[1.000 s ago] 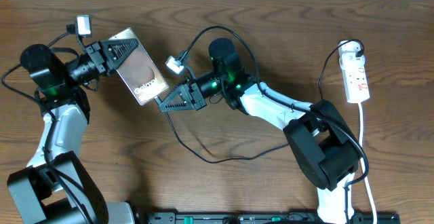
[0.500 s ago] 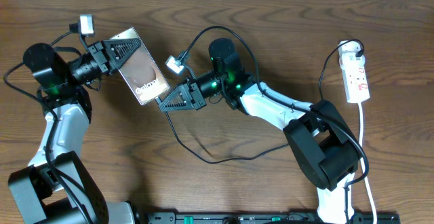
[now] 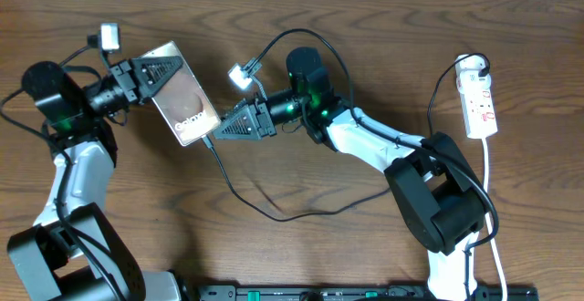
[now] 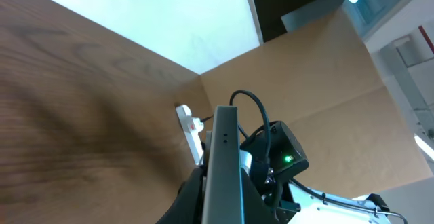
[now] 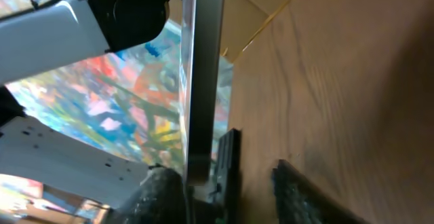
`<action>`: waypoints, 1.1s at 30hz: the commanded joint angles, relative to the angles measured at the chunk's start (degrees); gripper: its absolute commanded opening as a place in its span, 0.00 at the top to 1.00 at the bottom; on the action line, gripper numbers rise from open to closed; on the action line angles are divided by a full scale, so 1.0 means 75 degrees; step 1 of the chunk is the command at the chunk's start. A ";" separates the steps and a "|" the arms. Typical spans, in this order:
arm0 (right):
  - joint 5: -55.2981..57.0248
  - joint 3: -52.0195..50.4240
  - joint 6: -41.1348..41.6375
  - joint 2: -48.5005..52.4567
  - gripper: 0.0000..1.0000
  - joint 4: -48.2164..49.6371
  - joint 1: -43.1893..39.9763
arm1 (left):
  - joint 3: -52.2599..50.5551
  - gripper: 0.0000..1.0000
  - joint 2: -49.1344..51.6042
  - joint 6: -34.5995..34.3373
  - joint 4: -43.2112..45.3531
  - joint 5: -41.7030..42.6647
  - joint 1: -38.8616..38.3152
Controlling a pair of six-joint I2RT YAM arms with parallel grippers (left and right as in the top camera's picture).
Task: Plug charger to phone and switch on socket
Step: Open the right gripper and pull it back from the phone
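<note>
- The left gripper [image 3: 162, 67] is closed onto the far-left end of the phone [image 3: 187, 100], one finger lying across the glossy face.
- From the left wrist, the phone shows edge-on as a silver strip rising between the dark fingers [image 4: 192, 198].
- The phone sits at the far left of the table [image 3: 301, 264], skewed, face up. Its white "Galaxy" lettering is at the near-right end, away from the left gripper.
- The right gripper [image 3: 217, 135] is opening around the charger [image 3: 306, 215], letting go of its plug end. Its tip is just beside the phone's near-right end.
- From the right wrist, the two fingers [image 5: 298, 193] frame a thin black piece standing right against the phone's silver edge. The tip is inside the port.
- From the phone's near-right end the black cable drops toward the near side, loops across the middle of the table, and runs right until it passes behind the right arm.
- The two grippers face each other across the phone, the left at its far-left end and the right at its near-right end.
- The socket [image 3: 481, 105] lies at the far right of the table, well apart from both grippers, lengthwise from far to near with its rounded end farthest.
- Small red marks show on the socket's top, and a black lead meets its far end.
- A white cord [image 3: 489, 182] runs from the socket's near end toward the near edge.
</note>
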 commanded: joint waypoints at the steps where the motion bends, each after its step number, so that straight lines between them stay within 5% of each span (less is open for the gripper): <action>1: 0.0085 0.0134 -0.0064 -0.0029 0.29 0.0020 -0.0047 | 0.0035 0.93 -0.0038 0.0070 0.0052 0.0265 0.0140; 2: 0.0058 0.0134 -0.0067 -0.0029 0.05 0.0023 -0.0047 | 0.0035 0.93 -0.0038 0.0073 0.0052 0.0265 0.0146; 3: 0.0035 0.0134 -0.0067 -0.0029 0.01 0.0023 -0.0047 | 0.0035 0.93 -0.0038 0.0073 0.0055 0.0265 0.0146; 17: 0.0064 0.0134 0.0035 -0.0029 0.01 -0.0539 -0.0490 | 0.0035 0.93 -0.0038 0.0268 0.0047 0.0300 0.0533; 28: 0.2072 0.0323 -0.2011 -0.0035 0.01 -0.4587 -0.1093 | 0.0035 0.93 -0.0038 0.0271 0.0050 0.0356 0.0644; 33: 0.4095 0.0976 -0.3104 -0.0280 0.01 -0.7044 -0.1166 | 0.0026 0.93 -0.0038 0.0291 0.0044 0.0356 0.0635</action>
